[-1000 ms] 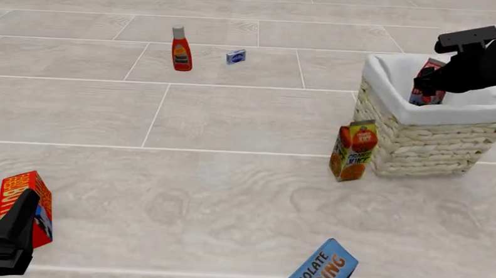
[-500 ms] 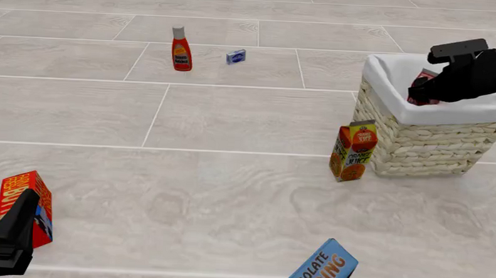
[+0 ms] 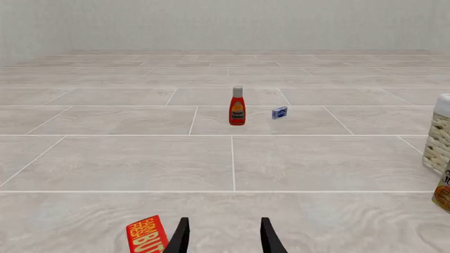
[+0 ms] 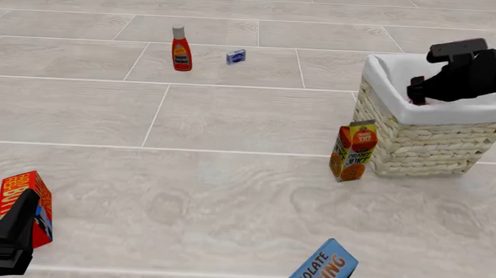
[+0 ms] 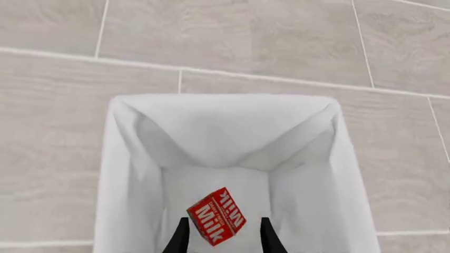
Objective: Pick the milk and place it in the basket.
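The milk [image 5: 216,216], gripped above the basket [image 4: 401,73] a second ago, now lies loose on the liner floor between the spread fingers of the right gripper [image 5: 221,240], so placement looks done, while the left gripper [image 3: 223,237] idles open.

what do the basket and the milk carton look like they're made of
The basket looks like pale woven wicker, its wall ribbed with plaited strands, with a matte white cloth liner that sags in soft folds. The milk looks like printed cardboard: flat faces, sharp edges.
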Robot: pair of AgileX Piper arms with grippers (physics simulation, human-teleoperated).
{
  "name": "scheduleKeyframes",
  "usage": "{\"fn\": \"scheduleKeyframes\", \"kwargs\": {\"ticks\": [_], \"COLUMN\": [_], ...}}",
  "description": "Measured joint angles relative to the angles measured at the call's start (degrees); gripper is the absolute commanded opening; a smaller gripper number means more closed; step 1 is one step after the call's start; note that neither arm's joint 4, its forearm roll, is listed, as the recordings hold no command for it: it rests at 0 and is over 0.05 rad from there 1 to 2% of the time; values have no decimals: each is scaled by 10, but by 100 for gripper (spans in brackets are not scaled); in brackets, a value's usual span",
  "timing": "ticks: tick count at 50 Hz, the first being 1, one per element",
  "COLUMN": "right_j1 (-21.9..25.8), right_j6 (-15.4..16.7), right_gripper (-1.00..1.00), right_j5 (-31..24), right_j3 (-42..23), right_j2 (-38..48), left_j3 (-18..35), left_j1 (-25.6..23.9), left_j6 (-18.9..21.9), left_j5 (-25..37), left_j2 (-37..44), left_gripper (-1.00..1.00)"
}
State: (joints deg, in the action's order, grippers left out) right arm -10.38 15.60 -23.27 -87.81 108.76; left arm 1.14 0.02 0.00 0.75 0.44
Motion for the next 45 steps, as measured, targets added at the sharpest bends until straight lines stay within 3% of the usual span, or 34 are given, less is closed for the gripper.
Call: {"fn": "scheduleKeyframes", "kwargs": {"ticks": [45], "right_j1": [6], "right_j6": [-18], "right_gripper": [100], "right_j5": [-17], "right_j3": [20], "right_j2": [-121], "left_j3": [0], "left_j1": [0], "left_j6": [0], "left_j5": [0], "left_j2": [0], "left_gripper": [100]}}
